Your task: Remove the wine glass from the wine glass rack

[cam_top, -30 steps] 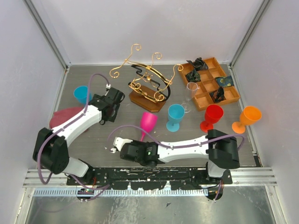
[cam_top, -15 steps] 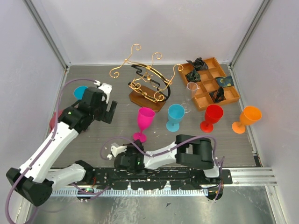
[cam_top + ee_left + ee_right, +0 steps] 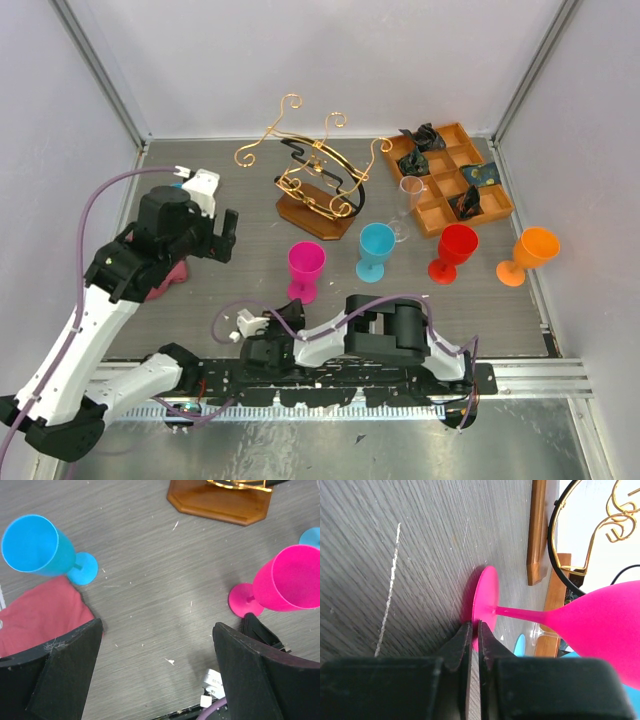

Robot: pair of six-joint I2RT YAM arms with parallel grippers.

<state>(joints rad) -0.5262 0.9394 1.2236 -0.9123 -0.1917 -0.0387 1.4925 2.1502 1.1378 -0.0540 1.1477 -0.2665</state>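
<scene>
The pink glass point(image 3: 305, 268) stands off the rack point(image 3: 318, 200), needing no hold. My left gripper point(image 3: 157, 645) gapes empty; my right gripper point(image 3: 474, 630) is closed, empty.

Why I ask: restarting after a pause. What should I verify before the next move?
1. Rack free: the wine glass rack holds no glass, ok.
2. The pink glass stands upright on the table, ok.
3. The right gripper is clear of the pink glass's foot: its fingers are together right at the foot, cannot tell.
4. The left gripper is open and empty above the table, ok.
</scene>
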